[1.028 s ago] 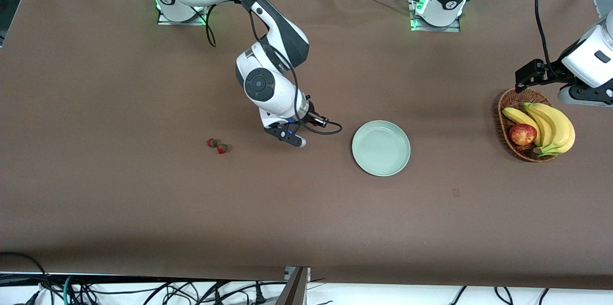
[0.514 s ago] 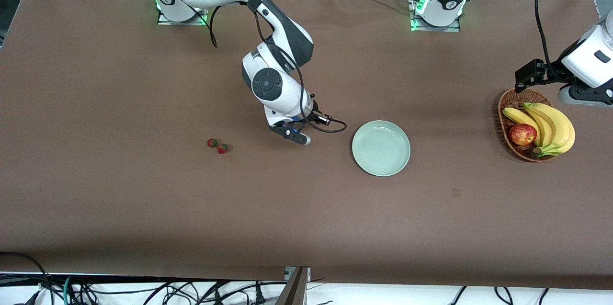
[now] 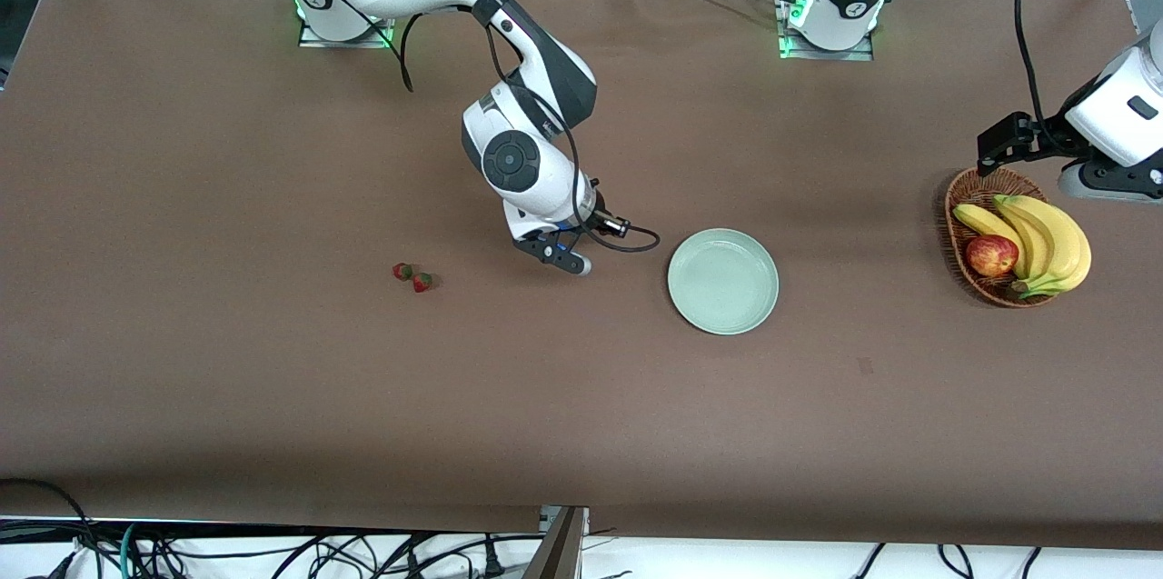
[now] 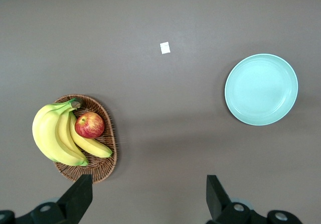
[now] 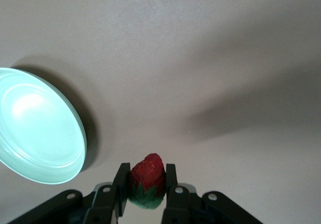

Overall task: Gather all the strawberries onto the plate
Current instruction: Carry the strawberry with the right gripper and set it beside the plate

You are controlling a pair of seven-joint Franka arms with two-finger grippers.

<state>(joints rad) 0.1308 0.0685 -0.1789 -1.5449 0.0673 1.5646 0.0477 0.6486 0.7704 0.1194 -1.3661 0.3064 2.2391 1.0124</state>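
The right gripper [image 3: 571, 264], jaws clenched on a small red strawberry [image 5: 147, 180], hangs over the brown surface [image 3: 273, 379] beside the round mint-green plate [image 3: 722, 281]. The left gripper [image 4: 145, 196] waits above the wicker basket [image 3: 965, 197], jaws released.

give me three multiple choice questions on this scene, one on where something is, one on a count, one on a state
1. Where does the brown wicker basket stand?
A. at the left arm's end of the table
B. at the right arm's end
C. on the plate

2. How many small red strawberries lie on the brown tablecloth?
A. none
B. two
C. four

3. What is in the right gripper?
A. a banana
B. nothing
C. a strawberry

Answers:
1 A: the basket sits under the waiting left gripper, whose jaws stand open.
2 B: a pair lies toward the right arm's end.
3 C: its jaws clamp a red strawberry near the empty round mint-green plate.
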